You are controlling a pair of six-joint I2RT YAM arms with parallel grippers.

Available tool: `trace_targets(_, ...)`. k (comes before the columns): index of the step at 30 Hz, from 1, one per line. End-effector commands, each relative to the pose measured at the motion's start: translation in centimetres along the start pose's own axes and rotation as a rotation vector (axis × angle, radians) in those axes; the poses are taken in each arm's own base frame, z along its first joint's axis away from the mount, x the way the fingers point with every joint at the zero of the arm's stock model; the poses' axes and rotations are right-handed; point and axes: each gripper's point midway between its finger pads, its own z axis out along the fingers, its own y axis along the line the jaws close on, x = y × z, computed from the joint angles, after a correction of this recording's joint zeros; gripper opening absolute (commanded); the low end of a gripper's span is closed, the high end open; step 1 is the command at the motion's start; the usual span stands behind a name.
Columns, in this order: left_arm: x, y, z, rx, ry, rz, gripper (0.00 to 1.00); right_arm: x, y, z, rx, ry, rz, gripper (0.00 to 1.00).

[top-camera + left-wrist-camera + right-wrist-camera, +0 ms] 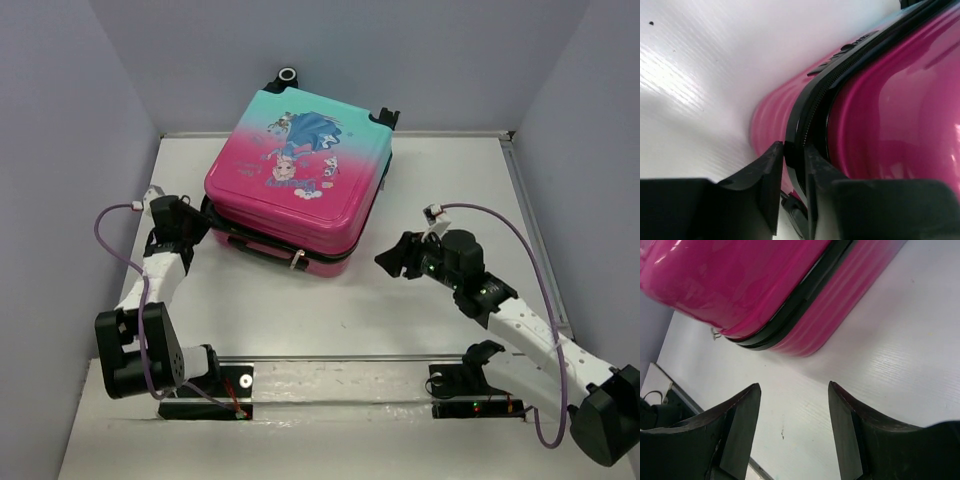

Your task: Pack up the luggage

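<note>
We're zipping up: left gripper [792,150] pinched narrow on the luggage [300,170] zipper seam [812,110], right gripper [794,387] wide and clear. Next, we reckon: drag steadily along it.

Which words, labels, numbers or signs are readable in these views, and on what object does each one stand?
No text can be read with certainty.
On the lid of the luggage, beside the printed cartoon figure: small marks that may be lettering, too small and blurred to read.
On the black zip band, left wrist view: raised marks, too blurred to read.
Right wrist view: no writing visible.
</note>
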Motion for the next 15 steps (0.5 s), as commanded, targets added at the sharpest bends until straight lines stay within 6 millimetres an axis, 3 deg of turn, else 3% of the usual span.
trace_targets(1,-0.4,-0.9,0.7,0.027,-0.011,-0.001,0.22,-3.2,-1.7,1.3,0.133,-0.118,0.015,0.62)
trace_targets(2,-0.4,-0.7,0.7,0.019,-0.017,0.006,0.1,-3.9,-2.7,2.0,0.185,-0.121,0.027,0.62)
trace_targets(3,-0.5,-0.8,0.7,0.02,-0.018,0.011,0.06,-4.4,-3.1,2.3,0.201,-0.123,0.04,0.62)
trace_targets(7,-0.2,-1.6,-0.1,0.039,-0.035,0.049,0.06,-6.7,-4.9,3.7,0.268,-0.16,0.099,0.61)
trace_targets(10,1.8,-2.8,-2.0,0.073,-0.057,0.098,0.06,-8.9,-6.6,4.7,0.258,-0.187,0.153,0.59)
trace_targets(12,4.9,-4.4,-3.2,0.122,-0.023,0.146,0.06,-9.0,-6.8,5.8,0.229,-0.151,0.168,0.59)
trace_targets(15,8.2,-3.7,-4.8,0.155,0.016,0.154,0.06,-8.9,-7.1,8.4,0.174,-0.089,0.177,0.59)
